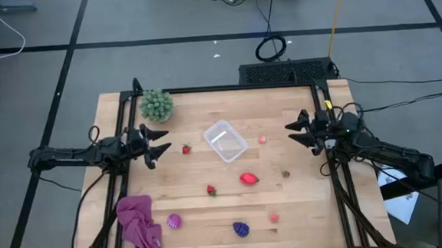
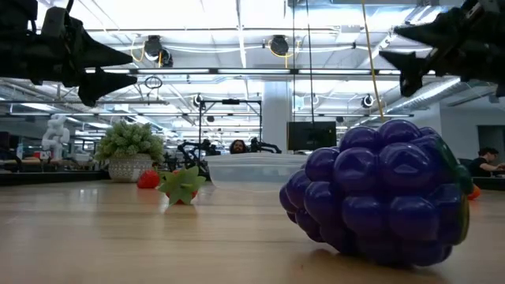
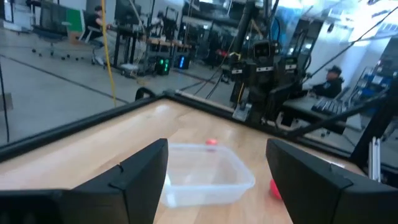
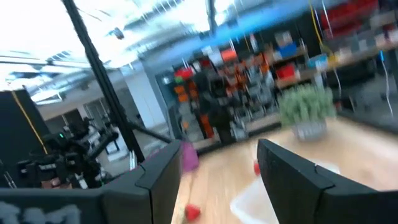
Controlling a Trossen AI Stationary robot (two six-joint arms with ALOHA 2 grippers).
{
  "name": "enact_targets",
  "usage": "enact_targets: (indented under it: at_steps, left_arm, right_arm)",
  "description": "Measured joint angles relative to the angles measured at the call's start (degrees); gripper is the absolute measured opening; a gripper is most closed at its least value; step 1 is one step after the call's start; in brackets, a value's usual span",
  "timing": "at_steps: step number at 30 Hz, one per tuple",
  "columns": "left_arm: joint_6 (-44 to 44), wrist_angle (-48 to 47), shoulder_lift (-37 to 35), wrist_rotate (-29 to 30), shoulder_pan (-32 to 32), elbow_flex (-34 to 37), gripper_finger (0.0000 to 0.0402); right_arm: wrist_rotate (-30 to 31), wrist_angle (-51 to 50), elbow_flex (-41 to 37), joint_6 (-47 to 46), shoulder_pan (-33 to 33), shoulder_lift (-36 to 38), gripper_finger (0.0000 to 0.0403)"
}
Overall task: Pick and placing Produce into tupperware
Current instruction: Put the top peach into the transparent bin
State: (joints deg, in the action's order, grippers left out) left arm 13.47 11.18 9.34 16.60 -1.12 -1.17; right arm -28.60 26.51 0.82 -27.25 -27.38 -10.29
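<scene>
The clear tupperware (image 1: 224,141) stands open near the table's middle, and shows too in the left wrist view (image 3: 205,174). Tiny produce lies scattered on the wood: a red strawberry (image 1: 186,148), a pink piece (image 1: 262,139), a red piece (image 1: 248,178), a brownish one (image 1: 285,174), another strawberry (image 1: 211,190), a magenta one (image 1: 173,220) and a purple berry (image 1: 241,229) (image 2: 379,193). My left gripper (image 1: 159,142) hovers open left of the container. My right gripper (image 1: 291,133) hovers open to its right. Both are above the table and hold nothing.
A spiky green plant in a pot (image 1: 157,105) stands at the far left corner. A magenta cloth (image 1: 139,225) lies crumpled at the near left edge. A dark frame (image 1: 226,88) borders the table. Bare wood lies between the pieces. People sit in the room behind.
</scene>
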Motion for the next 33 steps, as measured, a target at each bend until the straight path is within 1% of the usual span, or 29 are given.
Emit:
enact_targets:
  at_steps: [5, 8, 10, 13, 18, 22, 25, 28, 33]
  left_arm:
    - [-0.07, 0.09, 0.00, 0.44, 0.02, 0.00, 0.0274]
    - [0.63, 0.22, 0.00, 0.46, 0.02, 0.00, 0.0274]
    - [1.29, 0.68, 0.00, 0.46, 0.02, 0.00, 0.0274]
    - [3.77, 0.77, 0.00, 0.49, 0.02, 0.00, 0.0274]
    - [6.81, 0.72, 0.00, 0.49, 0.02, 0.00, 0.0273]
    - [7.85, 0.68, 0.00, 0.50, 0.02, 0.00, 0.0273]
    - [8.05, 0.62, 0.00, 0.50, 0.02, 0.00, 0.0274]
    - [8.07, 0.57, 0.00, 0.51, 0.02, 0.00, 0.0274]
    - [7.93, 0.51, 0.00, 0.51, 0.02, 0.00, 0.0273]
  right_arm:
    - [0.00, 11.39, 0.00, 1.18, 0.00, 0.01, 0.0199]
    - [-0.02, 16.34, 0.07, 3.51, 0.28, 0.01, 0.0199]
    - [-0.02, 17.20, 0.96, 6.14, 0.74, 0.03, 0.0199]
    - [-0.06, 15.80, 2.93, 10.27, 1.63, -0.26, 0.0199]
    - [-0.23, 10.38, 9.24, 18.99, 3.72, -1.89, 0.0199]
    - [-0.18, 3.82, 16.61, 25.98, 5.20, -4.34, 0.0199]
    - [-0.12, -2.77, 24.71, 29.64, 6.03, -6.61, 0.0199]
    - [-0.04, -13.56, 34.56, 32.40, 6.96, -9.97, 0.0199]
    - [-0.04, -29.13, 50.90, 35.29, 9.48, -18.30, 0.0199]
